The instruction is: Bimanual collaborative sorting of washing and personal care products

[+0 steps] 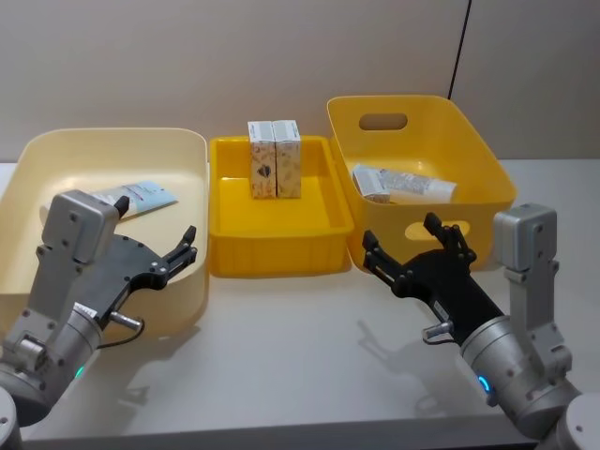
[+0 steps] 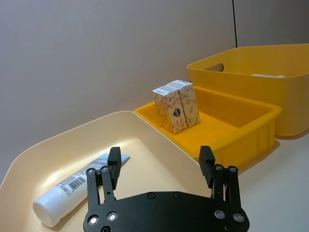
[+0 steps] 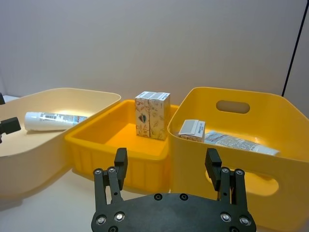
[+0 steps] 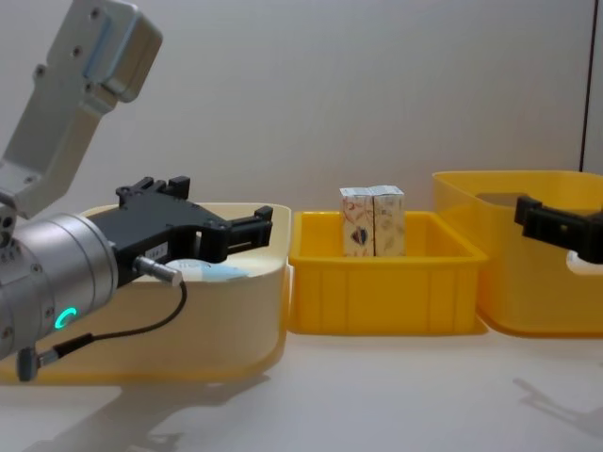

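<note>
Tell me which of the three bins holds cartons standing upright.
The shallow yellow middle tray: two cartons stand upright side by side at its far end. The cream bin holds a lying tube; the deep yellow bin's items lie flat.

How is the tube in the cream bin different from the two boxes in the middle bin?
The tube lies flat on its side in the cream bin; the two boxes stand upright, side by side and touching, in the middle bin. The tube is round, white and pale blue; the boxes are squared, whitish with orange print. The tube is alone; the boxes are a pair. Neither is held by a gripper.
</note>
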Tool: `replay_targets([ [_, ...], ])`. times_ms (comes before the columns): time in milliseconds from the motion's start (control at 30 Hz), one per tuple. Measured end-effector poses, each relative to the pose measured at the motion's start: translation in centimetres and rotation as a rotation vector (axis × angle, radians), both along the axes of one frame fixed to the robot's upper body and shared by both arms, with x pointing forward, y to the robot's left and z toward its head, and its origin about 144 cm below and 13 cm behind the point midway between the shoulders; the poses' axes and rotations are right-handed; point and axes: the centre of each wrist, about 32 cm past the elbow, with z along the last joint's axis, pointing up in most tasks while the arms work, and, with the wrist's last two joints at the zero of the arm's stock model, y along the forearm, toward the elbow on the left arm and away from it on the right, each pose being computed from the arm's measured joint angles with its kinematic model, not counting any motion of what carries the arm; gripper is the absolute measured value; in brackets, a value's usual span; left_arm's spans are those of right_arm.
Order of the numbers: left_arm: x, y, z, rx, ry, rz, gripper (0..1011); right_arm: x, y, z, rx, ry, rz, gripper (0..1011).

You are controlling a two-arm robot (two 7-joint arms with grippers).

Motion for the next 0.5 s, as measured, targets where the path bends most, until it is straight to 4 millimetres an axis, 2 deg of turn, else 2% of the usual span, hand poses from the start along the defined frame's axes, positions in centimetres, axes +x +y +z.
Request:
replay_targets([
  [500,0.00,0.01,0.00,0.000,0.000,0.000,1003,-0.01,0.01,-0.02,0.001,0.000,0.000,1001],
])
